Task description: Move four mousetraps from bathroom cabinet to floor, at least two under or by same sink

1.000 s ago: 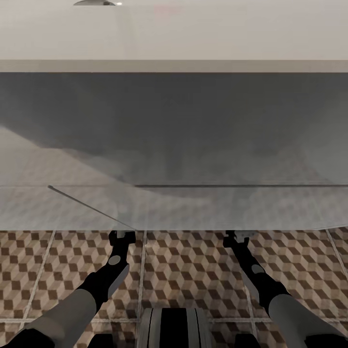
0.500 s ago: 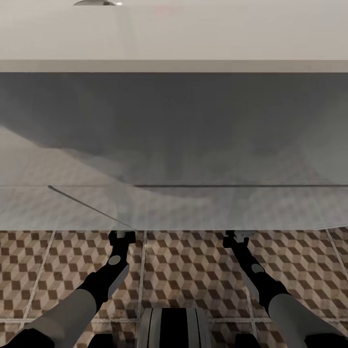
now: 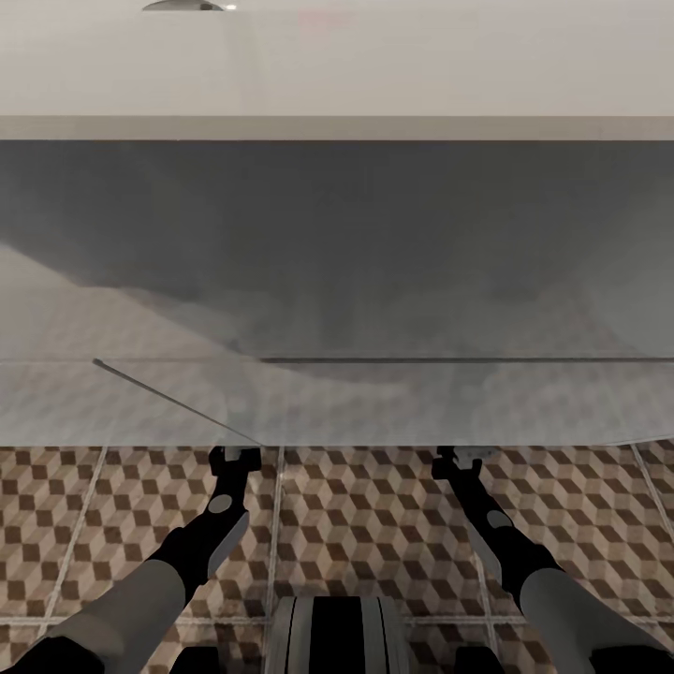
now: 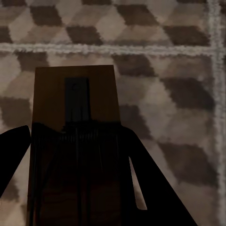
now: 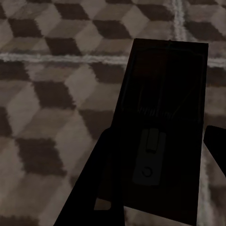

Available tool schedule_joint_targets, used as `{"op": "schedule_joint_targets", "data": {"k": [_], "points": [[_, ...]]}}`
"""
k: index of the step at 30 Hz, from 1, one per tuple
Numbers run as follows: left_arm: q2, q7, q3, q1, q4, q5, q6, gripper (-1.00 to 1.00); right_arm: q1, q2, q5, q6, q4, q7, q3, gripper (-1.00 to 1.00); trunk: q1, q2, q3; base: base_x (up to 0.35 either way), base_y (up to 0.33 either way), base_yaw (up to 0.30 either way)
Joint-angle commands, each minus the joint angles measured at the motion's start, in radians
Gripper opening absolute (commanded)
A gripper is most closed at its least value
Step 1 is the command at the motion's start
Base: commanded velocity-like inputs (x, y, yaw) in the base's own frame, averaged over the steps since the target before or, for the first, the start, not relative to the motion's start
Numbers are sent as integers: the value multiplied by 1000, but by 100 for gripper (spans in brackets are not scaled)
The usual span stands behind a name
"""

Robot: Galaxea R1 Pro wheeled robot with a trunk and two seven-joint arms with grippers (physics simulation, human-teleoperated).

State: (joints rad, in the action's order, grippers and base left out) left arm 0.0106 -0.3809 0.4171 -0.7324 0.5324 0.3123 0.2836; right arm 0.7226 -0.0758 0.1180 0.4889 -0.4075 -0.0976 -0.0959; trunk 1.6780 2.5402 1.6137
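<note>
In the left wrist view a brown wooden mousetrap (image 4: pixel 75 89) with a dark spring part lies flat between the fingers of my left gripper (image 4: pixel 75 139), just above the cube-patterned bathroom floor (image 4: pixel 165 70). My right gripper (image 5: pixel 160 141) is likewise shut on a second mousetrap (image 5: pixel 169 70), which looks dark in shadow. In the head view both forearms, the left arm (image 3: pixel 220 510) and the right arm (image 3: pixel 487 515), reach forward under the front edge of the white bathroom sink (image 3: pixel 337 243), which hides the fingertips. The cabinet is out of view.
The sink block spans the full width of the head view, and its underside hangs low over the tiles (image 3: pixel 374 524). My base (image 3: pixel 337 637) sits at the near edge between the arms. Pale grout lines (image 4: pixel 117 48) cross the floor.
</note>
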Motion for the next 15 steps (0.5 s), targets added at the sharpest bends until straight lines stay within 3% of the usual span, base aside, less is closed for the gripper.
{"op": "schedule_joint_targets", "data": {"k": [1,15], "points": [[1,-8,8,-1,0,8,4,-100,1,-1,11,4,1,-4,-5,-100,0,0,0,0,0,0],[3,-9,6,-1,1,8,5,-100,0,-1,10,4,1,-4,-5,-100,0,0,0,0,0,0]]}}
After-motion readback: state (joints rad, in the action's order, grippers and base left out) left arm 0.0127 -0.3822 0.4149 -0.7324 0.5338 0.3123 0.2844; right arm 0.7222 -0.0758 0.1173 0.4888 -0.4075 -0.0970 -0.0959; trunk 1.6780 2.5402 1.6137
